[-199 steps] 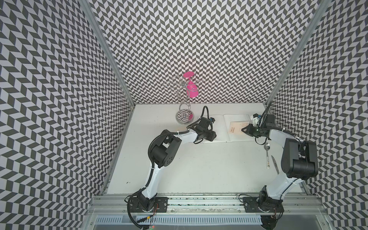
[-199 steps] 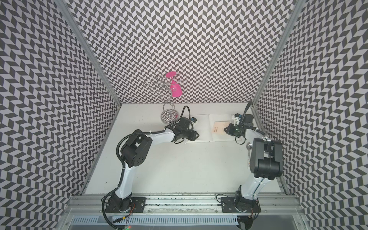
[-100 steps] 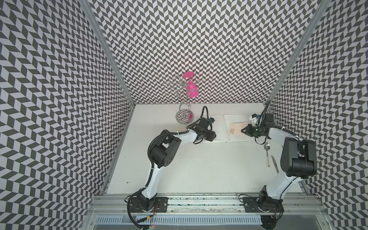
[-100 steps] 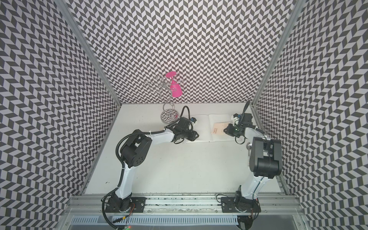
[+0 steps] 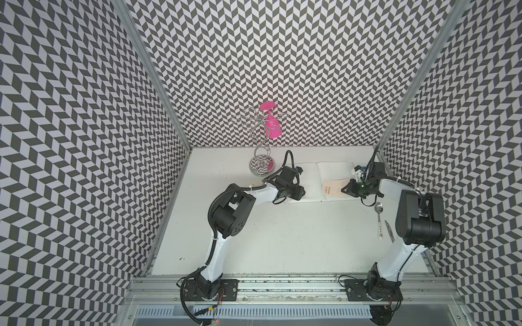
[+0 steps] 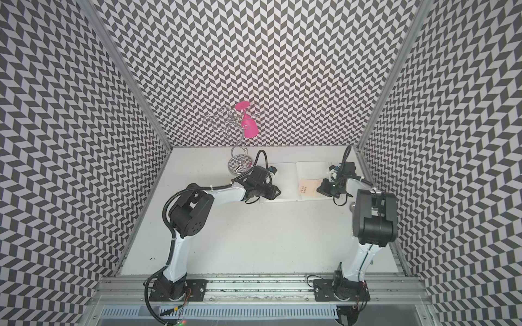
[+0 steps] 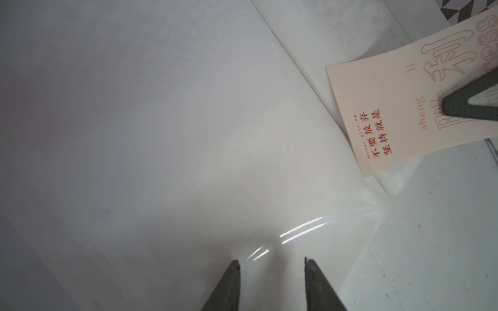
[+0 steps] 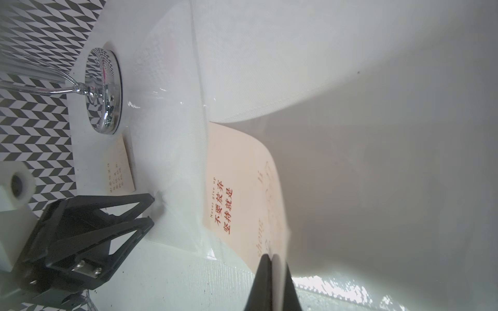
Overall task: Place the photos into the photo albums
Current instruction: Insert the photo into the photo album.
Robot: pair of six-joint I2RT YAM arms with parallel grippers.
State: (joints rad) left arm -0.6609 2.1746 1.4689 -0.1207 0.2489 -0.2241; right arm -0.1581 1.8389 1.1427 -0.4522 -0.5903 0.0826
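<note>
**A:** Where is the photo now?

**B:** Your right gripper (image 8: 272,258) is pinching the cream card (image 8: 237,188) by one edge, fingers pressed together on it. The card is bending above the right page of the open photo album (image 5: 309,180). Your left gripper (image 7: 270,262) is showing its fingers partly spread, with the tips on the glossy left page.

**A:** What is worrying you?

**B:** If you are pushing while the card's edge is missing the pocket mouth, I think it is going to buckle or slip out. Room is tight: the side wall (image 5: 437,141) is standing close behind the right arm, a spoon (image 5: 379,214) is lying beside it, and the glass rack (image 5: 262,165) is standing near the left wrist.
</note>
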